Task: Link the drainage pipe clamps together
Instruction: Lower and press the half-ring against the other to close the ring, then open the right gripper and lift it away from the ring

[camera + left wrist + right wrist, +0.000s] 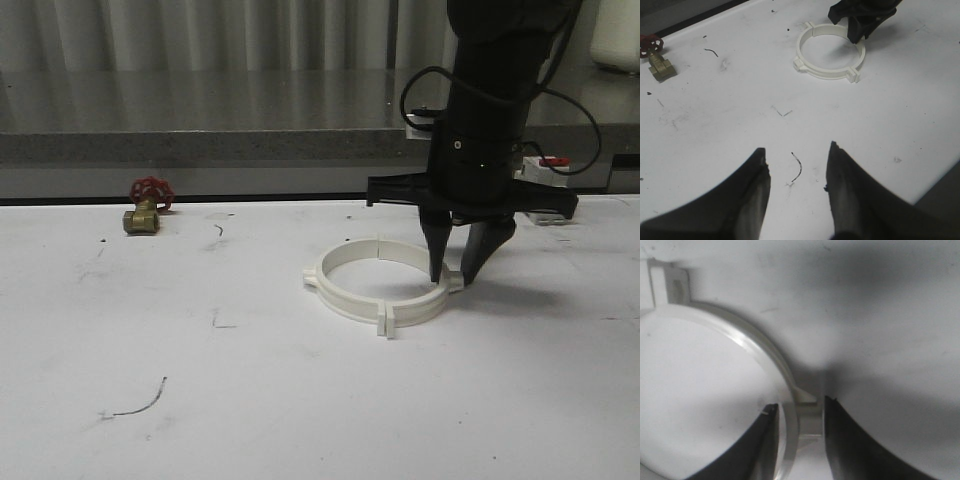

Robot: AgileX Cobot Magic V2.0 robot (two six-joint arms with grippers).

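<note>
White table [300, 420], a few things resting on it.
I see the two drainage pipe clamps [375, 283] lying flat near the middle, closed into a ring. A brass valve [145, 210] with a red handwheel sits far left at the back edge. Dark scuffs and a thin curved thread [140, 405] mark the near surface.

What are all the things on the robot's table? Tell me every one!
drainage pipe clamps: two, white, put together as a ring in the middle of the table.
valve: one, brass with a red handwheel, far left of the table.
box: one, white with a red part on top, behind the right arm.
table: one, white, with dark scuffs.
right gripper: one, black, open, fingers either side of the ring's right wall by a lug.
left gripper: one, black, open, above bare table away from the ring.
</note>
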